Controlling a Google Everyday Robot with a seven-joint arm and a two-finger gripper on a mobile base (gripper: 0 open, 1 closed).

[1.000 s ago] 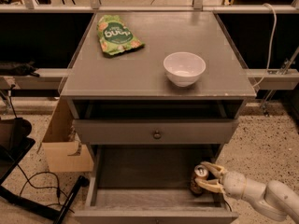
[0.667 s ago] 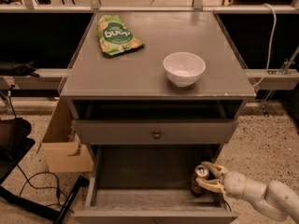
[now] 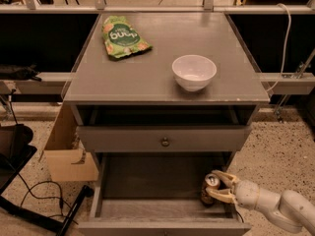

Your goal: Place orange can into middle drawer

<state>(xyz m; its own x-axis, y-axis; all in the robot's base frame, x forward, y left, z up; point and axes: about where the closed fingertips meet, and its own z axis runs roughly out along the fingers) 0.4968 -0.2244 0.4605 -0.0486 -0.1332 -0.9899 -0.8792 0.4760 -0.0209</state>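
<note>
A shift: orange can in middle drawer, gripper fingers now opening around it.

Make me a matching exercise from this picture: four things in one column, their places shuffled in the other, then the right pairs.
Things:
1. green snack bag
2. white bowl
3. orange can
4. claw

Places:
A. inside the open middle drawer, right side
B. cabinet top, back left
C. at lower right, opening around the can
D. cabinet top, right of centre

Pairs: 1-B, 2-D, 3-A, 4-C
</note>
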